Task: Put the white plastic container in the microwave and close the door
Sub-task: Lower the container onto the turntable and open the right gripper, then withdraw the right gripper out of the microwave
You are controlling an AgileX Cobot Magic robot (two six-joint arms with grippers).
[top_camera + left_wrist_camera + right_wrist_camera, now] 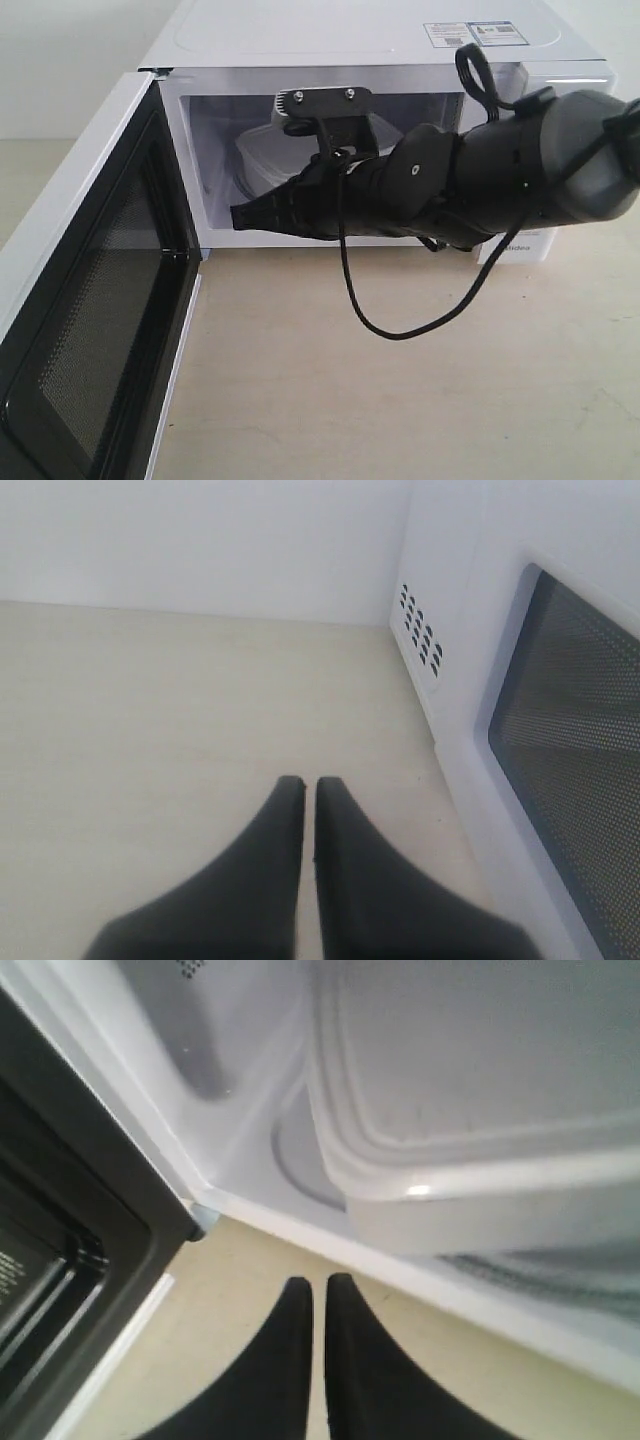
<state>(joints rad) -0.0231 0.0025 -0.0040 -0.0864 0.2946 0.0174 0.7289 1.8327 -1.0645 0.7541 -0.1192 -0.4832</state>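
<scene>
Loaded: the container [480,1110] sits in the microwave [350,40], its door [100,300] open at 8 o'clock.
The right tool [318,1285] and left tool [303,783] are closed and empty; the next move is probably pushing the door shut.

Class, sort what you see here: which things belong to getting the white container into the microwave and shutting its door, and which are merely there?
Belong to the job:
white plastic container, already inside
microwave
door, standing open
right hand, shut, holding nothing

Merely there:
table
black cable
label stickers
left hand, holding nothing
</scene>
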